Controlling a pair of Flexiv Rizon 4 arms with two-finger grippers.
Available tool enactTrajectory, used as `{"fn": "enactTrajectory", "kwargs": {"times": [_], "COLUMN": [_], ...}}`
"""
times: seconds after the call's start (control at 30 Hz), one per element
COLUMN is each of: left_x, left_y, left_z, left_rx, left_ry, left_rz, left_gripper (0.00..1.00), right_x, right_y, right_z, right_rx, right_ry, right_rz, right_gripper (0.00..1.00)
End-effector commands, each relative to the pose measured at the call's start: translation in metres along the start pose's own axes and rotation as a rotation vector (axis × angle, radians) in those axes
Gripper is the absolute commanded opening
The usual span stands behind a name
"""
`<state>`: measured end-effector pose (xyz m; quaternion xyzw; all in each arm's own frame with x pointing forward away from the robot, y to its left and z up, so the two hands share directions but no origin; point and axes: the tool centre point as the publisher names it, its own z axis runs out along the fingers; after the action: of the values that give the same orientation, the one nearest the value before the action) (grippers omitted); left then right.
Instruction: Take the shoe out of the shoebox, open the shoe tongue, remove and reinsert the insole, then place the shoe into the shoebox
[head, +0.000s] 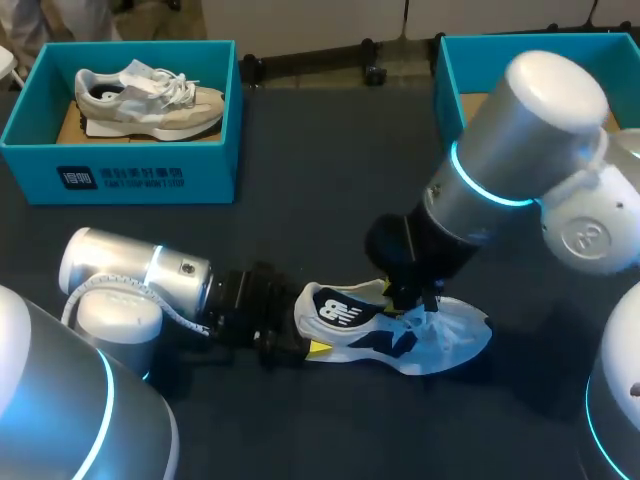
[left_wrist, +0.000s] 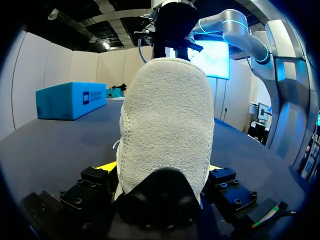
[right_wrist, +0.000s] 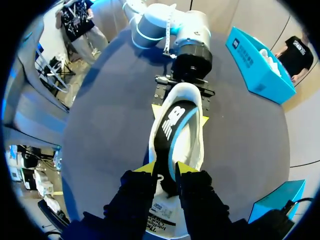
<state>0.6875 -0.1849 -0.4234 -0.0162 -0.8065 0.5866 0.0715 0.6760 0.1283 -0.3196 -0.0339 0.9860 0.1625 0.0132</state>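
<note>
A white and navy shoe (head: 445, 338) stands on the dark table, its heel toward my left arm. My left gripper (head: 308, 340) is shut on the heel, one yellow tip on each side; in the left wrist view the heel (left_wrist: 167, 130) fills the space between the fingers. The black insole (right_wrist: 170, 122) with a white logo lies along the inside of the shoe. My right gripper (right_wrist: 166, 169) hangs over the shoe's middle, fingers slightly apart, straddling the insole's front end. Seen from the head view, it (head: 415, 303) is at the laces.
A teal shoebox (head: 120, 175) at the back left holds a beige shoe (head: 150, 98). A second teal box (head: 450, 70) stands at the back right, partly hidden behind my right arm. The left arm (head: 140, 275) lies low along the table's front left.
</note>
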Motion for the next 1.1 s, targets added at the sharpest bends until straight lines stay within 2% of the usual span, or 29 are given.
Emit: {"fn": "enactTrajectory", "kwargs": {"times": [0.03,0.2,0.37,0.67,0.73,0.77,0.83,1.1], "left_x": [0.000,0.000,0.000,0.000,0.000,0.000,0.000,0.000], "left_y": [0.001,0.001,0.001,0.001,0.001,0.001,0.001,0.001], "left_z": [0.000,0.000,0.000,0.000,0.000,0.000,0.000,0.000], "left_rx": [-0.001,-0.001,-0.001,-0.001,-0.001,-0.001,-0.001,-0.001], "left_ry": [0.000,0.000,0.000,0.000,0.000,0.000,0.000,0.000], "left_rz": [0.000,0.000,0.000,0.000,0.000,0.000,0.000,0.000], "left_gripper": [0.00,0.00,0.00,0.00,0.00,0.00,0.00,0.00], "right_x": [-0.010,-0.011,-0.013,-0.014,-0.014,-0.014,-0.014,-0.012], "right_y": [0.024,0.034,0.037,0.040,0.041,0.041,0.041,0.042], "right_z": [0.005,0.006,0.015,0.022,0.022,0.022,0.020,0.015], "right_rx": [0.111,0.152,0.162,0.192,0.192,0.194,0.196,0.203], "right_ry": [0.056,0.108,0.169,0.217,0.222,0.222,0.222,0.219], "right_rz": [-0.005,-0.007,0.000,0.039,0.042,0.045,0.055,0.067], "right_gripper": [0.23,0.24,0.20,0.20,0.17,0.07,0.00,0.00]}}
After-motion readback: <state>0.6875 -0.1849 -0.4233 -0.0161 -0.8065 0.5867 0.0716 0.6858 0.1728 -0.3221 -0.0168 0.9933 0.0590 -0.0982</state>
